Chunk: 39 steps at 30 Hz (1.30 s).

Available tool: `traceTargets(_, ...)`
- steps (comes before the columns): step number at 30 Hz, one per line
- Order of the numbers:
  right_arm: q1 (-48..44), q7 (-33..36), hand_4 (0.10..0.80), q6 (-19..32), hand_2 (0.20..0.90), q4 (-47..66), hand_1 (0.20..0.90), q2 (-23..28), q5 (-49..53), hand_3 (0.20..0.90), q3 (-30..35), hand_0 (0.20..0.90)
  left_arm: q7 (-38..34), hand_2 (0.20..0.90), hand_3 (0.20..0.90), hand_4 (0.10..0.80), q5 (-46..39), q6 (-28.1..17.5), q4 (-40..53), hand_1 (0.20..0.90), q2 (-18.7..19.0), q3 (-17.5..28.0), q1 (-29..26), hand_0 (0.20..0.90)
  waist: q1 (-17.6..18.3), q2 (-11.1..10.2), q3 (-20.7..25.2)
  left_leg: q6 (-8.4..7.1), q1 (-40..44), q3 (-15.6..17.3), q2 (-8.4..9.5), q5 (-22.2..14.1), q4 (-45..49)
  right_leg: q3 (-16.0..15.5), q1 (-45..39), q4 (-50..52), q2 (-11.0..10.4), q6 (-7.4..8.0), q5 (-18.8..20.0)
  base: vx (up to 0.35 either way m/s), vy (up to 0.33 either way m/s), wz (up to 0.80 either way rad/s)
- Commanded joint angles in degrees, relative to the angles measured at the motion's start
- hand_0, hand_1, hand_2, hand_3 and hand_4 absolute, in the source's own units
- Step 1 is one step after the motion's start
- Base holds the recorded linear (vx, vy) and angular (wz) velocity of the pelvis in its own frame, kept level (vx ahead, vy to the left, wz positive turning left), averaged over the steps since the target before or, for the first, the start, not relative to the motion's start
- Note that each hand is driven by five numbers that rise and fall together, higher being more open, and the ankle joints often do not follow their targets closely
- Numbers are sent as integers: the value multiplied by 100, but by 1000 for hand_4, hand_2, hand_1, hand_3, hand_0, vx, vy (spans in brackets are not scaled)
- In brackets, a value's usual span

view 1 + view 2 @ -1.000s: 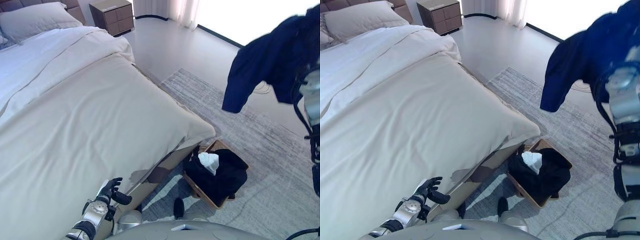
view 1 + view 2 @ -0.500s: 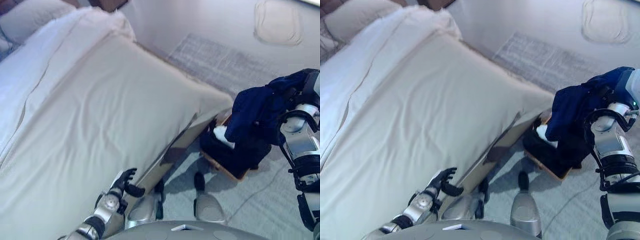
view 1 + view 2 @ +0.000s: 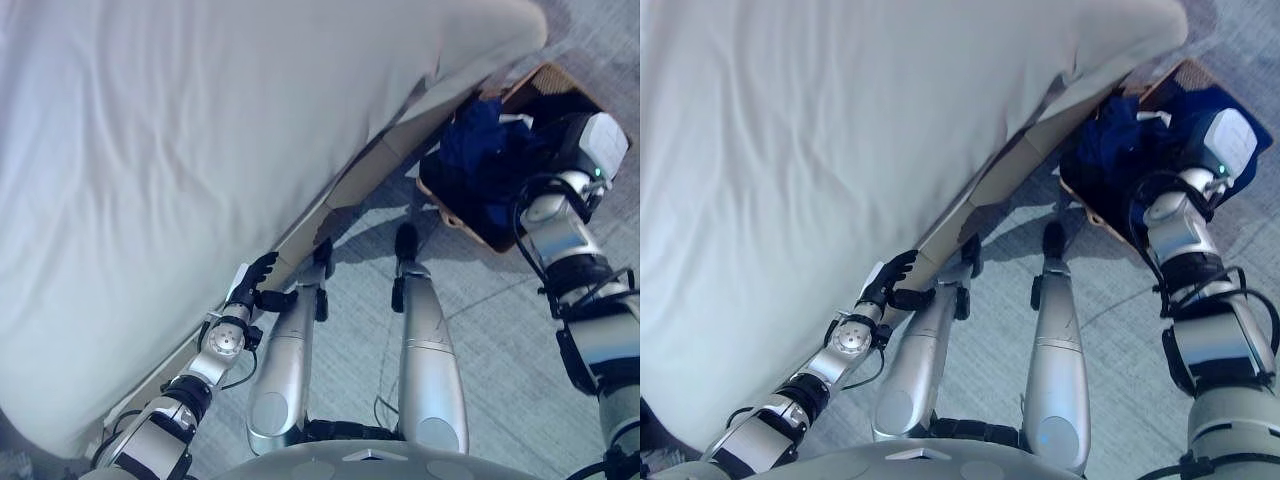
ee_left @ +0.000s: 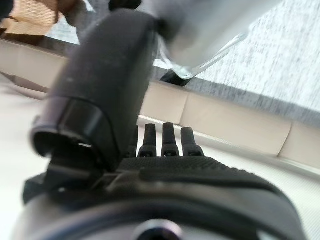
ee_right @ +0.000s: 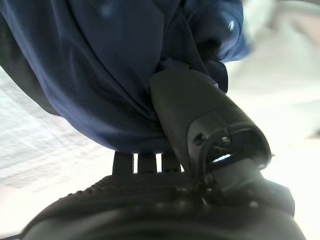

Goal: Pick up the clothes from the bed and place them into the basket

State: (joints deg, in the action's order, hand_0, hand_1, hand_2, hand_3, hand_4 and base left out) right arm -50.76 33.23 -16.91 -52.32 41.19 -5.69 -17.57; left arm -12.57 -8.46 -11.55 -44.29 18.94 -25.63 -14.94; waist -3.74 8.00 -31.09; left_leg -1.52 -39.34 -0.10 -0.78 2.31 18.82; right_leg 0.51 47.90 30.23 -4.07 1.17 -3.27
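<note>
My right hand [image 5: 200, 130] grips the navy garment [image 3: 478, 150], thumb pressed into the cloth and fingers curled under it; the garment hangs down into the basket [image 3: 545, 85] on the rug [image 3: 500, 340] by the bed's [image 3: 180, 150] corner. My left hand [image 3: 258, 285] hangs beside the bed's edge, fingers relaxed and straight, holding nothing.

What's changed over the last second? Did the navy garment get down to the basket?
The right hand has carried the navy garment down from high over the rug into the basket, onto the dark clothes there; it is still pinched on the cloth. The head camera has tilted down as well. The left hand stays open and empty beside the bed.
</note>
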Motion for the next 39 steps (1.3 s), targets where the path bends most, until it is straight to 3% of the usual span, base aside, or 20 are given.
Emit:
traceTargets(1, -534, 479, 800, 43, 900, -412, 900, 323, 207, 900, -269, 900, -283, 900, 900, 800, -229, -140, 168, 900, 407, -128, 157, 900, -130, 34, 129, 133, -534, -311, 142, -130, 427, -642, -133, 56, 73, -181, -185, -32, -104, 9)
traceTargets(7, -787, 616, 800, 15, 900, -1184, 900, 322, 366, 900, -319, 900, -250, 900, 900, 800, -335, -110, 357, 900, 560, -248, 33, 900, -325, 173, 129, 146, -731, -428, 218, 53, 271, -790, 87, 53, 33, -162, -111, -19, -78, 19)
traceTargets(11, -536, 1000, 800, 776, 900, -762, 900, 253, 1275, 900, 40, 900, -203, 900, 900, 800, -334, -101, 357, 900, 570, -240, 164, 900, -314, 130, 129, 121, -559, -469, 260, 3, 236, -812, -120, -71, 46, -171, -91, 23, 26, 13)
traceTargets(12, -396, 1135, 800, 1240, 900, -418, 900, 188, 1710, 900, 220, 900, -190, 900, 900, 800, -291, -109, 323, 900, 549, -195, 220, 900, -287, 87, 129, 113, -473, -471, 262, -20, 208, -802, -214, -130, 70, -174, -82, 34, 38, -1)
traceTargets(14, 156, 1227, 800, 1981, 900, 721, 900, -107, 1638, 900, 743, 900, -130, 900, 900, 800, -112, -105, 166, 900, 519, -33, 325, 900, -195, -96, 129, 108, -182, -465, 256, -72, 90, -777, -526, -343, 143, -155, -28, 35, 38, 0)
traceTargets(18, 1105, 1304, 800, 2426, 900, 3110, 900, -456, 901, 900, 1300, 900, -68, 900, 900, 800, 85, -103, -356, 900, 357, 271, 312, 900, 95, -472, 129, 88, 615, -364, 195, -108, -283, -650, -1271, -913, 251, -55, 142, 37, 115, -10)
traceTargets(22, 1647, 739, 800, 2850, 900, 4162, 900, -687, 728, 900, 1442, 900, 22, 900, 900, 800, 143, 5, -597, 900, 241, 517, 180, 900, 292, -761, 129, 65, 1454, -232, 167, -166, -571, -533, -2061, -1449, 214, 71, 337, 47, 172, -22)
traceTargets(24, 1919, -316, 800, 3137, 900, 4257, 900, -858, 1597, 900, 1422, 900, 107, 900, 900, 800, 230, 120, -590, 900, 185, 635, 188, 900, 328, -904, 300, 64, 1928, -152, 186, -265, -704, -457, -2528, -1772, 141, 135, 445, 99, 167, -34)
traceTargets(27, 2671, -1711, 800, 3266, 900, 3642, 900, -1366, 2708, 900, 1332, 900, 225, 900, 900, 800, 426, 280, -637, 900, 111, 700, 348, 900, 304, -1079, 822, 79, 2540, -42, 216, -458, -837, -433, -3199, -2172, 1, 210, 548, 223, 154, -15)
traceTargets(29, 3079, -2097, 800, 3276, 900, 3256, 900, -1581, 2855, 900, 1260, 900, 264, 900, 900, 800, 564, 326, -649, 900, 71, 730, 488, 900, 287, -1142, 1054, 93, 2765, 2, 243, -492, -912, -446, -3449, -2337, -53, 248, 619, 231, 124, 2)
traceTargets(31, 3561, -2263, 800, 3229, 900, 2625, 900, -1775, 2568, 900, 1028, 900, 297, 900, 900, 800, 718, 322, -736, 900, 8, 742, 677, 900, 262, -1185, 1310, 127, 3073, 39, 277, -568, -1000, -443, -3765, -2531, -97, 300, 683, 278, 168, -1)
traceTargets(34, 4131, -2802, 800, 3021, 900, 806, 900, -2173, 2023, 900, 596, 900, 329, 900, 900, 800, 880, 223, -1229, 900, -70, 798, 1015, 900, 229, -1182, 1816, 198, 3628, 90, 289, -649, -1258, -489, -4238, -2751, -142, 375, 735, 261, 178, -3)
traceTargets(39, 4552, -3176, 800, 2542, 900, -1260, 900, -2518, 2018, 900, 857, 900, 488, 900, 900, 800, 1179, 162, -2086, 900, -87, 932, 1121, 900, 172, -1099, 2215, 292, 4074, 36, 290, -640, -1582, -568, -4628, -2714, -157, 408, 609, 175, 127, -4)
